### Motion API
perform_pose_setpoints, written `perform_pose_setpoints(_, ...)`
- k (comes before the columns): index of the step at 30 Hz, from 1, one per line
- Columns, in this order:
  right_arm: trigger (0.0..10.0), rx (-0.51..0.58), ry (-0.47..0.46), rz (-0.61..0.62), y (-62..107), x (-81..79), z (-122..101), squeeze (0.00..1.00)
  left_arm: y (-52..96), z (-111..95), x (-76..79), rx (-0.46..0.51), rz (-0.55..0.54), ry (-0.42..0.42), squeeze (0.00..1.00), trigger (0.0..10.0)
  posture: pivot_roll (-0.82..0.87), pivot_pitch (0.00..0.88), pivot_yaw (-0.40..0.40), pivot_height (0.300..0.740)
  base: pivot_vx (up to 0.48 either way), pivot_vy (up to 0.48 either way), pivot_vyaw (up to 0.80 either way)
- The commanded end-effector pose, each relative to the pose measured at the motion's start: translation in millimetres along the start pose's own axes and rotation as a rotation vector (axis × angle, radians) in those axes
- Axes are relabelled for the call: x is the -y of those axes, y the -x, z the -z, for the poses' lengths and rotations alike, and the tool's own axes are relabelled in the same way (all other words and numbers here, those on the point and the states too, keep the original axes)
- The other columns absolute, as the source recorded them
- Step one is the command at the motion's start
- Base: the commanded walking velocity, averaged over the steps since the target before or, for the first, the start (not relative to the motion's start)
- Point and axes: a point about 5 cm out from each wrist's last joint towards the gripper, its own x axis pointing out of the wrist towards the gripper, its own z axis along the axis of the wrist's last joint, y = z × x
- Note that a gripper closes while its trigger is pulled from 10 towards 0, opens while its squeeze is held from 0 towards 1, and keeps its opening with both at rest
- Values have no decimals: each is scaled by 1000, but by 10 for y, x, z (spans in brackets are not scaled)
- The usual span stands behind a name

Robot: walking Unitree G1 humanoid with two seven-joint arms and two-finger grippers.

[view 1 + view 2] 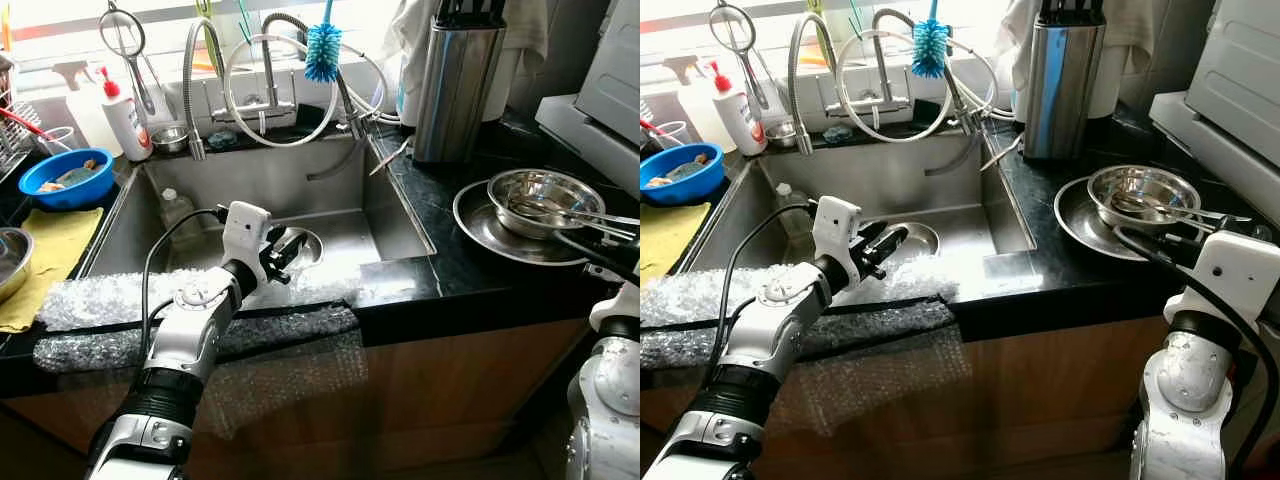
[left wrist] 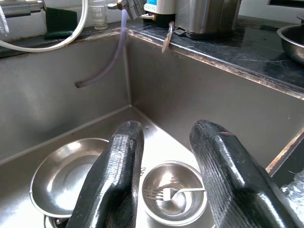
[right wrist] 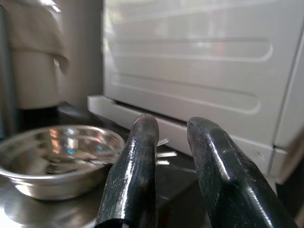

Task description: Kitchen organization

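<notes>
Small steel bowl [image 2: 175, 192] on the sink [image 1: 390, 215] floor, a fork [image 2: 173, 192] lying inside it, tines down in the hollow. Just beside it, a wider steel dish [image 2: 66, 173], also on the sink bottom near the drain. Directly above both, left end effector [image 2: 164, 183] poised over the basin, fingers parted, nothing between them. Left arm reaching in over the front rim, across a strip of bubble wrap [image 1: 120, 300] laid along the bench [image 1: 470, 275] edge.

On the dark bench to the right of the sink: a steel bowl [image 1: 545, 200] with utensils inside, set on a larger steel plate [image 1: 490, 235]. Right end effector [image 3: 173, 156] near that bowl, fingers apart and empty, facing a white appliance [image 3: 199, 71]. Behind, a steel knife block [image 1: 458, 85] upright near the sink corner.

At the back rim: faucet [image 1: 265, 80] with coiled hose, a blue bottle brush [image 1: 323, 50] hanging, a white soap bottle [image 1: 125, 120]. Left of the sink, a blue bowl [image 1: 65, 178] and a yellow cloth [image 1: 50, 250].
</notes>
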Motion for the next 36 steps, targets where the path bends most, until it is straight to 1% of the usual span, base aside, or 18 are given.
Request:
perform_pose_setpoints(1,10000,-35,-11,38,-42,33,40,0,18,57,-15,-29,1,10,0,10000,-211,0,63,740,0,0,0)
perform_pose_setpoints(3,10000,-42,-13,46,-65,44,50,0,17,59,-12,-29,2,11,0,10000,-212,0,62,740,0,0,0)
perform_pose_setpoints(4,10000,-47,-31,51,-105,48,55,0,16,61,1,-28,4,10,0,10000,-210,0,62,740,0,0,0)
perform_pose_setpoints(6,10000,-52,-44,53,-114,45,61,0,16,65,4,-28,5,9,0,10000,-210,0,61,740,0,0,0)
perform_pose_setpoints(7,10000,-54,-48,56,-118,45,62,43,16,66,5,-28,6,9,0,10000,-210,0,61,740,0,0,0)
perform_pose_setpoints(8,10000,-54,-60,58,-127,46,63,1000,14,66,6,-28,6,10,0,10000,-210,0,62,740,0,0,0)
perform_pose_setpoints(13,10000,-38,-76,33,-189,15,69,1000,8,65,24,-24,8,8,0,10000,-204,0,62,740,0,0,0)
perform_pose_setpoints(14,10000,-15,-103,-18,-216,-27,57,0,6,63,33,-23,11,6,0,10000,-203,0,62,740,0,0,0)
perform_pose_setpoints(17,10000,9,-111,-41,-232,-42,37,0,5,62,35,-22,13,5,0,10000,-203,0,62,740,0,0,0)
perform_pose_setpoints(23,10000,15,-126,-25,-231,-32,33,0,10,67,25,-25,10,2,0,10000,-202,0,63,740,0,0,0)
perform_pose_setpoints(26,10000,20,-152,38,-208,29,52,0,20,82,19,-30,7,-1,0,10000,-200,0,66,740,0,0,0)
perform_pose_setpoints(28,10000,19,-167,54,-206,52,59,0,21,83,16,-32,7,-2,0,10000,-201,0,67,740,0,0,0)
perform_pose_setpoints(34,10000,1,-232,21,-231,50,110,0,15,83,22,-34,10,-7,0,10000,-202,0,68,740,0,0,0)
perform_pose_setpoints(36,10000,1,-234,22,-242,59,117,0,13,81,28,-33,12,-7,0,10000,-202,0,68,740,0,0,0)
